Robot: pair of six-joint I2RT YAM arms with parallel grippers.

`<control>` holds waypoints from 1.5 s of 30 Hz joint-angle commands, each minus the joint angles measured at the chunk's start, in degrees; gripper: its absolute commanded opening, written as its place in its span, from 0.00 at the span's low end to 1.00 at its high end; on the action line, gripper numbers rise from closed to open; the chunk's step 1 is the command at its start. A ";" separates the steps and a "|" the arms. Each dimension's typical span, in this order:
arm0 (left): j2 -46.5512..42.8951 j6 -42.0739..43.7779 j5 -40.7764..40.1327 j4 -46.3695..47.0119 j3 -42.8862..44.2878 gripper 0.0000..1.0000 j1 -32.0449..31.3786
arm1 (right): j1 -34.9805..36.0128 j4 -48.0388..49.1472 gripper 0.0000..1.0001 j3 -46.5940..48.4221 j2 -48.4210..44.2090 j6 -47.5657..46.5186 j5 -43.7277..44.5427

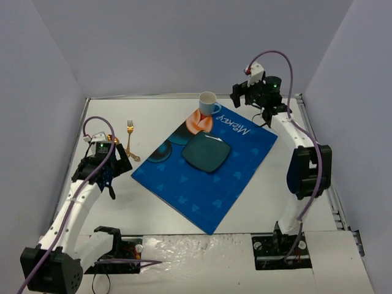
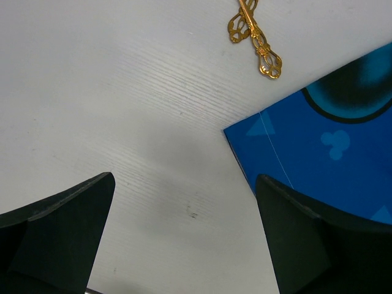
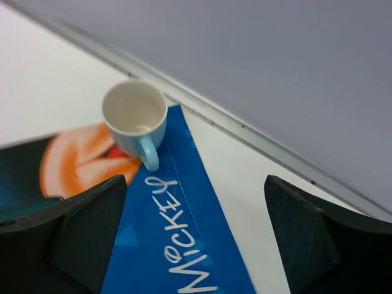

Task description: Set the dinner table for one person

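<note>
Judging the setting as well on its way, not finished. Finding the dinner table (image 1: 260, 196) — the large white top with a thin metal rim — spreading under everything else. Seeing a blue mat (image 1: 202, 190) laid aslant on it, a dark plate (image 1: 206, 152) resting on the mat's far half, and a cup (image 1: 208, 103) standing upright at the mat's far corner beside an orange patch; not being able to tell print from napkin there. Noticing a fork (image 1: 130, 138) lying on the bare top just left of the mat, near its corner but not touching. Seeing no knife, but a spoon crossed with the fork; guessing at more cutlery, and perhaps bringing the fork closer to the plate, as the remaining work.

Holding nothing on either side: keeping the left gripper (image 2: 184, 202) over the bare top by the mat's corner with jaws spread wide, and the right gripper (image 3: 195, 202) off to the right of the cup with jaws spread wide too, leaving the cup free beyond the fingers.

Reading the table as matt white, hard and flat, with fine straight grain lines. Taking the mat as thin, rectangular and cloth-like, carrying paler blue cartoon shapes, white lettering and a stitched line near its edge. Describing the plate as dark teal, squarish with rounded corners, smooth. Describing the cup as pale blue outside and white inside — glossy like ceramic, with a loop handle. Describing the fork as slim gold-coloured metal with an ornate openwork handle.
</note>
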 commanded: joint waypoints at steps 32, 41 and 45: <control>68.87 14.19 8.18 5.16 57.32 0.56 4.98 | 3.16 -15.51 1.00 -34.91 -48.40 27.65 10.06; 70.30 16.67 9.83 4.21 56.30 0.42 5.68 | 3.16 -16.11 1.00 -35.56 -49.42 27.69 9.97; 70.80 16.85 10.63 3.55 55.58 0.33 6.18 | 3.16 -16.37 1.00 -35.65 -49.77 27.69 9.71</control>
